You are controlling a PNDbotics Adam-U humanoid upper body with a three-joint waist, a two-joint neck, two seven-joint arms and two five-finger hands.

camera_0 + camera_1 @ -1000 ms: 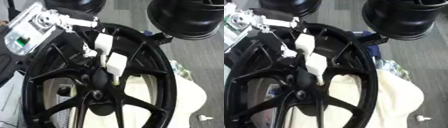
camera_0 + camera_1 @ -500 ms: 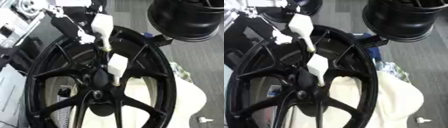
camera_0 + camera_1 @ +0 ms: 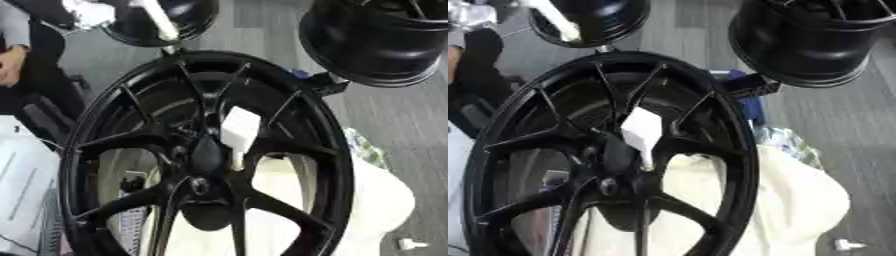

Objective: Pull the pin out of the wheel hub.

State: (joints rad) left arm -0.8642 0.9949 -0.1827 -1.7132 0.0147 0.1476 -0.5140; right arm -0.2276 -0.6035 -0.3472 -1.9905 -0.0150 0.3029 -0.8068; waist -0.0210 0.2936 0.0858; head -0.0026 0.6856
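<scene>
black wheel hub (image 3: 210, 165) filled frame centre. white pin (image 3: 238, 132) remained beside hub bore. left hand (image 3: 87, 11) upper left, blurred, finger state indeterminate. advised straight axial pull.

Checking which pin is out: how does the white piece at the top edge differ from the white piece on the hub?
The white piece at the top edge is clear of the spoked wheel, beyond its rim; the white piece on the hub sits among the spokes. The top piece shows as a slim slanted stick; the hub piece is a broad block with a thin stem below. Both are white.
</scene>
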